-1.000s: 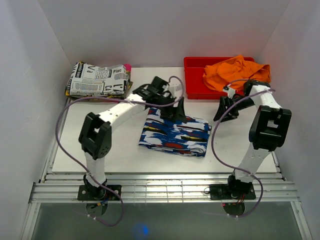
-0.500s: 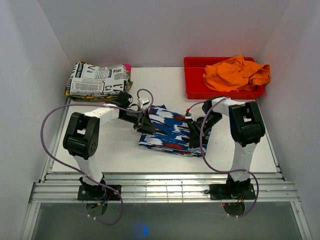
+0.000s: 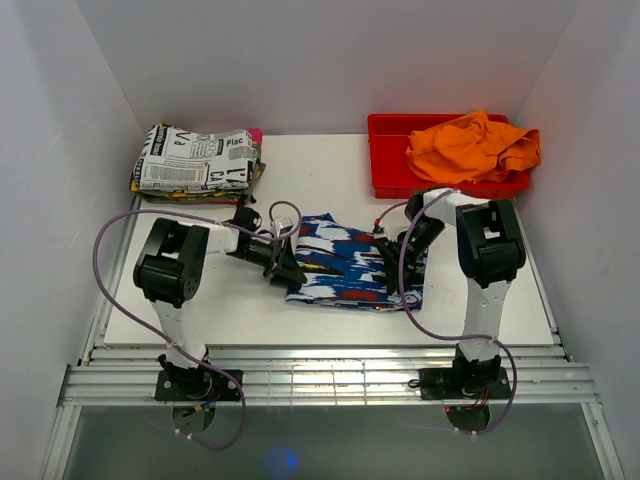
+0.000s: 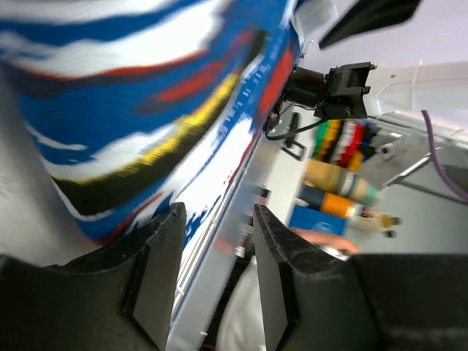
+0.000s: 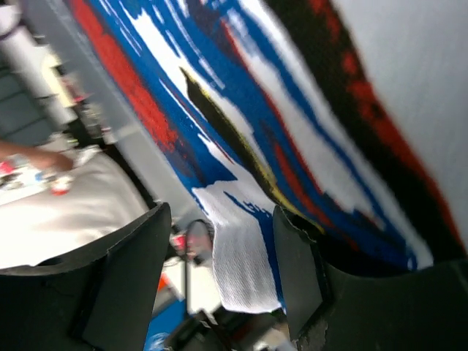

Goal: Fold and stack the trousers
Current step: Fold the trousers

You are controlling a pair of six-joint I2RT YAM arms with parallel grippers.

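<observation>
The trousers, royal blue with white streaks and red, black and yellow patches, lie folded in the middle of the white table. My left gripper sits low at their left edge. In the left wrist view its jaws stand apart, with the trousers reaching down to the left finger. My right gripper is low at their right side. In the right wrist view it is open around a white-and-blue cloth edge, which lies against one finger only.
A folded newspaper-print cloth lies at the back left corner. A red bin at the back right holds orange cloth. Metal rails run along the table's near edge, and white walls close in both sides.
Both arms have dropped from behind the trousers to their left and right edges. The left jaws have narrowed. The trousers have shifted slightly and their left edge looks pushed in.
</observation>
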